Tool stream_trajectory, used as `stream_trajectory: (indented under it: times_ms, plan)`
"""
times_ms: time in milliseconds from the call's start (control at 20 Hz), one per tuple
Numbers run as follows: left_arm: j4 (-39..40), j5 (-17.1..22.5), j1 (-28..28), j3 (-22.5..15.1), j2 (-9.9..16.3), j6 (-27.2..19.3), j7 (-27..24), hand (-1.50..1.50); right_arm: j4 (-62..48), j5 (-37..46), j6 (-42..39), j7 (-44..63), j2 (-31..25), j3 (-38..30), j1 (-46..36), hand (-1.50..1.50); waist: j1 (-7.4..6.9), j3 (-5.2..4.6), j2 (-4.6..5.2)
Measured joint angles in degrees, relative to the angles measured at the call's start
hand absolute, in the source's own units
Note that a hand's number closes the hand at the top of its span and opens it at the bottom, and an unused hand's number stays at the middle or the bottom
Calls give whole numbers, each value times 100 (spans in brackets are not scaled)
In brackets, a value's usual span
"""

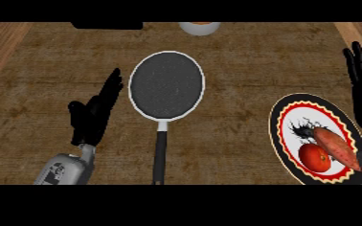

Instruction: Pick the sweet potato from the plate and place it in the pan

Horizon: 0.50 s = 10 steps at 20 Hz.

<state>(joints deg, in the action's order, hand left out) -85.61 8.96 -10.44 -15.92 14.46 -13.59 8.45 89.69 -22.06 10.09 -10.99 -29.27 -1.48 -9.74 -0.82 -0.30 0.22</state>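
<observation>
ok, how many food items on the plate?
2. The sweet potato lies along the plate's right side; the tomato sits beside it on its left. None look hidden.

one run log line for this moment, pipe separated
phase: pre-grasp | sweet potato: on plate beside tomato | pan: holds nothing | left hand: open, left of pan | right hand: open, right edge

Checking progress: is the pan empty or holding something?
Empty: the pan shows only bare dark surface; the sweet potato lies on the plate.
</observation>
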Motion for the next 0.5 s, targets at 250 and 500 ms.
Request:
stream_trajectory:
  times_ms: [250,500]
  plan:
    - [-111,-363,223,81,412,-68,65,0,-490,-703,-1351,336,-317,25,-141,-150,-64,30,-6]
    - [-79,-570,574,150,767,-59,-18,0,-1273,-453,-1883,750,-1161,-58,160,-150,-79,28,14]
